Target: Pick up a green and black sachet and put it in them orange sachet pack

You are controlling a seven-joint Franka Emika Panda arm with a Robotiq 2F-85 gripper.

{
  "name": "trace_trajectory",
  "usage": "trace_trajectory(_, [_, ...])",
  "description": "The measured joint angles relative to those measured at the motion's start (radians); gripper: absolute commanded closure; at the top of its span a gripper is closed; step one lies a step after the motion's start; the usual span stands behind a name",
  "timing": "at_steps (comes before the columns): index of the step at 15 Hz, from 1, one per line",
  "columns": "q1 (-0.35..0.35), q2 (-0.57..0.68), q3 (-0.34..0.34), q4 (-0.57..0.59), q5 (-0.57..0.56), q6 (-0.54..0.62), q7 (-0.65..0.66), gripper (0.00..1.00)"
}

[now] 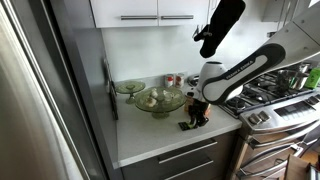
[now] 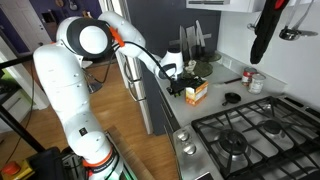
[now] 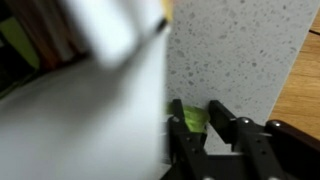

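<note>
My pincer [image 3: 197, 112] is closing on the green and black sachet [image 3: 194, 120]. In the wrist view the packet sits between my two black fingers [image 3: 219, 114], only its green top edge showing. In an exterior view my pincer [image 2: 179, 87] hangs low, just beside the orange sachet pack [image 2: 197, 93], which stands on the countertop [image 2: 228, 88] near its front edge. I cannot tell whether they touch. A large, pale, blurred shape fills the left of the wrist view, too smeared to name.

The countertop [image 3: 240, 50] under me is light and finely speckled. In an exterior view it runs back to a white wall, with two green glass bowls [image 1: 157, 100] near my pincer [image 1: 194, 118]. A gas stove [image 2: 250, 135] adjoins the counter, and a black oven mitt [image 2: 262, 35] hangs above it. White cabinets [image 1: 150, 12] sit overhead. The floor [image 2: 130, 120] is wood.
</note>
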State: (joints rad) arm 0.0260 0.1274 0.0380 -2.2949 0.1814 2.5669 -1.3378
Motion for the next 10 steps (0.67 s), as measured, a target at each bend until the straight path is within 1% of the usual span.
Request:
trace_trajectory(1, [0.000,0.000,0.001,0.000,-0.001,0.000,-0.001,1.00])
trace_trajectory(10, [-0.008,-0.007,0.005,0.003,-0.028,-0.003,-0.005,1.00])
